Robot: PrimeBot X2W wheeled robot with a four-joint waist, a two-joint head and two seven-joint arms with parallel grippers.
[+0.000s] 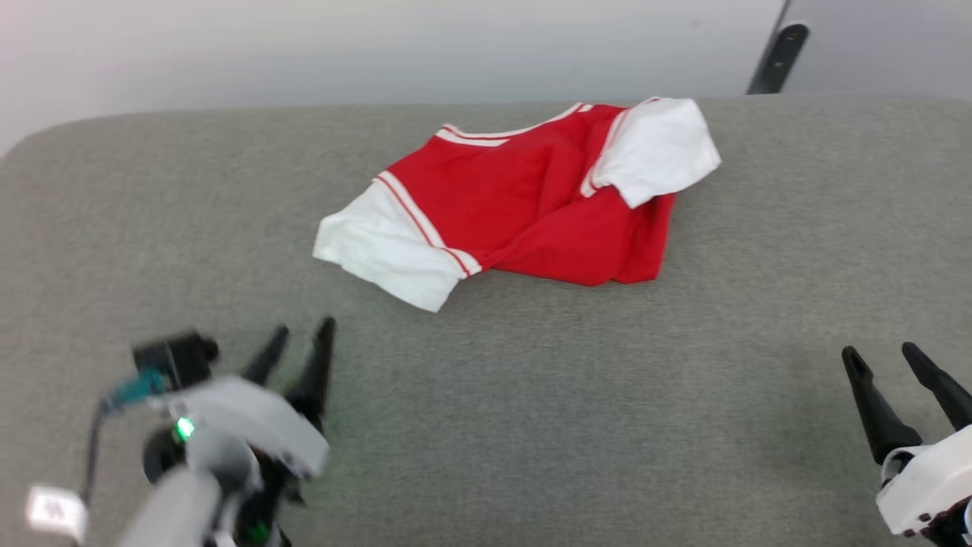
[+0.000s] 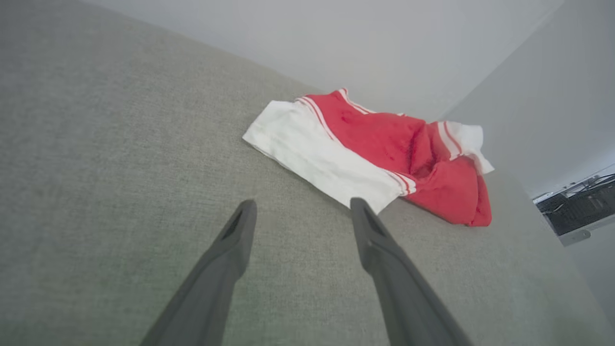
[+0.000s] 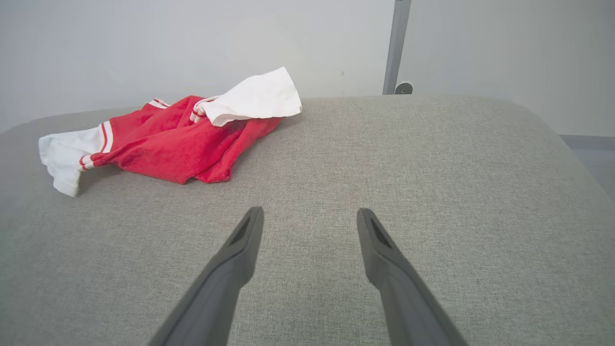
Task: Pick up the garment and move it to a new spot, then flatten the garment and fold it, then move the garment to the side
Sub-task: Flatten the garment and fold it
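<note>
The garment, a red T-shirt with white sleeves, lies crumpled toward 12 o'clock on a grey fabric-covered tabletop. The left end effector at 7 o'clock and the right end effector at 4 o'clock hang well apart from it, fingers spread, holding nothing. The cloth looks light, limp and unbreakable, likely to sag and trail when lifted. The near white sleeve, at the shirt's own 7 o'clock, looks the readiest place to pinch.
</note>
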